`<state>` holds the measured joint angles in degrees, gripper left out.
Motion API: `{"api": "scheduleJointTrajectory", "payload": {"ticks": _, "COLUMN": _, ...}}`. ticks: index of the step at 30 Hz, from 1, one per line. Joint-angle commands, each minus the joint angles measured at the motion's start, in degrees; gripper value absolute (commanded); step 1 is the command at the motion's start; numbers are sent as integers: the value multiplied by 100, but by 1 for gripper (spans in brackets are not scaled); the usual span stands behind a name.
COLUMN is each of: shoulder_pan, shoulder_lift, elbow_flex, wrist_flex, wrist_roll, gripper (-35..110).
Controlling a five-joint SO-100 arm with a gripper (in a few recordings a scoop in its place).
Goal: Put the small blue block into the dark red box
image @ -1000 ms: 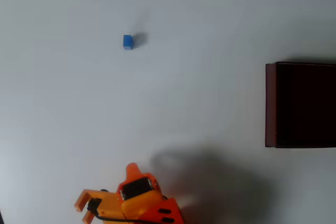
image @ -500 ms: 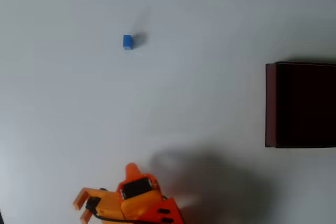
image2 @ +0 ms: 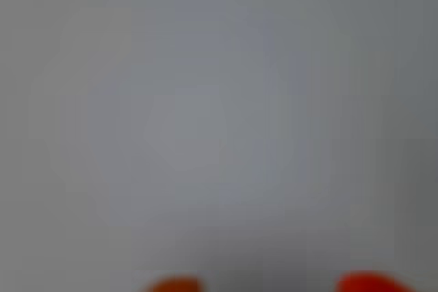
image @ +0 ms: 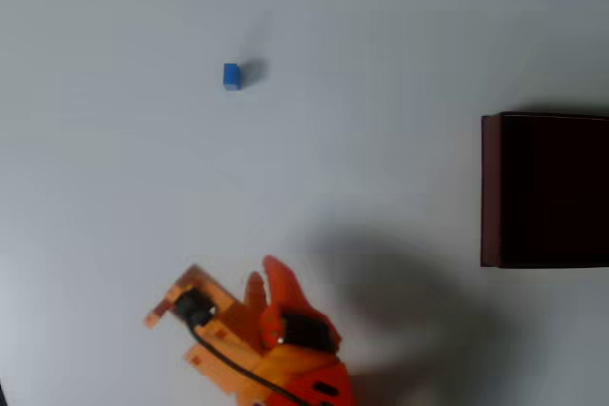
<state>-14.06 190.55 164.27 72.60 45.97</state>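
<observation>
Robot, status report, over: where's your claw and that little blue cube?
Gripper open, empty, low in overhead view. Small blue block on table, untouched. Dark red box at right edge. Nothing between.

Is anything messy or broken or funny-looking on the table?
Nothing stands out. The small blue block sits flat on the white table, alone and whole. The dark red box stands straight at the right edge, undamaged. The orange pincer hangs near the bottom, holding nothing.

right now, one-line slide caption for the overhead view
Orange gripper at the bottom edge, blue block alone on the white table, red box at right.
</observation>
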Motion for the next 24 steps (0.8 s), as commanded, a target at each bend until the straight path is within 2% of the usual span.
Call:
{"api": "scheduleJointTrajectory", "payload": {"ticks": 1, "shoulder_pan": 264, "shoulder_lift": -492, "elbow_flex": -729, "wrist_flex": 79, "wrist_roll": 1477, "gripper": 13}}
{"api": "scheduleJointTrajectory", "payload": {"ticks": 11, "shoulder_pan": 202, "shoulder_lift": -4087, "elbow_flex": -2558, "wrist_flex": -809, "wrist_roll": 4061, "gripper": 20}}
{"api": "scheduleJointTrajectory", "payload": {"ticks": 20, "shoulder_pan": -237, "shoulder_lift": -6759, "elbow_flex": -4342, "wrist_flex": -809, "wrist_roll": 6258, "gripper": 23}}
{"api": "scheduleJointTrajectory", "payload": {"ticks": 24, "shoulder_pan": -387, "shoulder_lift": -7629, "elbow_flex": -4948, "wrist_flex": -949, "wrist_roll": 6750, "gripper": 25}}
